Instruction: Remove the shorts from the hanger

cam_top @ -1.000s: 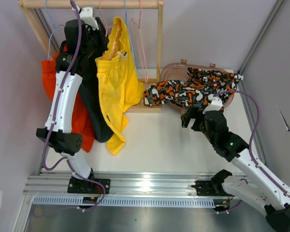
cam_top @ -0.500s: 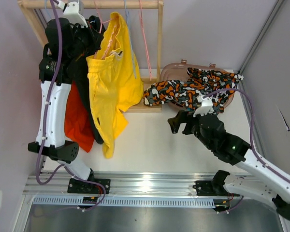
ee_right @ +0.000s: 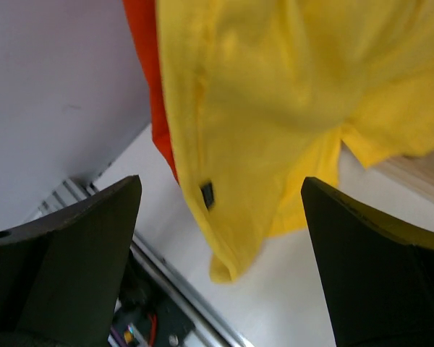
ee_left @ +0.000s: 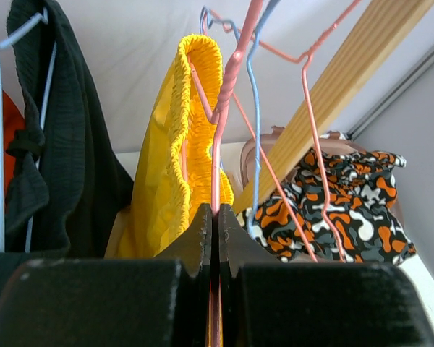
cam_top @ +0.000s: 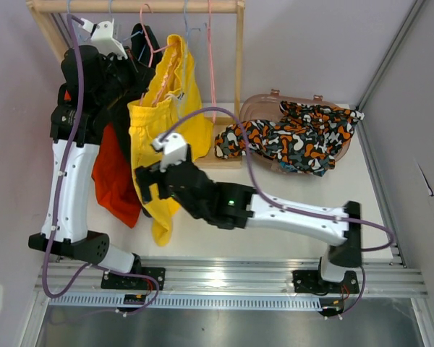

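Observation:
Yellow shorts [cam_top: 163, 130] hang from a pink hanger [ee_left: 235, 65] on the wooden rack [cam_top: 239, 65]. My left gripper [cam_top: 143, 56] is up at the rail, shut on that hanger's pink wire [ee_left: 215, 217] just below the twisted neck. The yellow waistband [ee_left: 195, 108] bunches round the wire. Black shorts [cam_top: 119, 94] and orange-red shorts [cam_top: 112, 181] hang to the left, behind the left arm. My right gripper [cam_top: 148, 184] is open in front of the lower yellow leg [ee_right: 275, 87]. Nothing is between its fingers.
Patterned shorts [cam_top: 296, 134] lie heaped in a brown tub [cam_top: 257, 101] at the right of the rack. An empty blue hanger [ee_left: 257, 108] and another pink one [ee_left: 307, 130] hang beside the held hanger. The metal base rail [cam_top: 217, 278] runs along the near edge.
My right arm has swung from the tub at the right across to the yellow shorts, still open. The left gripper, still shut on the hanger, has shifted up and left with it.

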`<move>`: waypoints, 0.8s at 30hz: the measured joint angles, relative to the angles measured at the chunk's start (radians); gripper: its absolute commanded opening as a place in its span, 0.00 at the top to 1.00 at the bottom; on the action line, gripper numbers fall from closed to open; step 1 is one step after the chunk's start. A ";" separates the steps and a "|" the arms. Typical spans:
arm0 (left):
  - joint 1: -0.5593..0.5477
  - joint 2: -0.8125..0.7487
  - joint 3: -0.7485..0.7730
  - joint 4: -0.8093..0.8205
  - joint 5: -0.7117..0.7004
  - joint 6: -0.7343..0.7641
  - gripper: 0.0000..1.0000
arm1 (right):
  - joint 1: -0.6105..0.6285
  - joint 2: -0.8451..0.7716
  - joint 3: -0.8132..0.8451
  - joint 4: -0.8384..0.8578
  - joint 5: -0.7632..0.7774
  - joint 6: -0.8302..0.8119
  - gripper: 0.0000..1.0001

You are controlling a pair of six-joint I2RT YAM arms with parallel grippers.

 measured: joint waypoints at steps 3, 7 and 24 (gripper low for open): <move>0.000 -0.025 -0.030 0.000 0.011 -0.003 1.00 | 0.008 0.163 0.197 -0.020 0.000 -0.021 0.00; 0.000 -0.069 -0.066 0.002 0.032 -0.009 1.00 | 0.012 0.294 0.373 -0.035 0.014 -0.045 0.01; 0.000 -0.182 -0.081 -0.093 0.060 -0.009 1.00 | 0.048 0.164 -0.066 0.073 0.209 0.020 1.00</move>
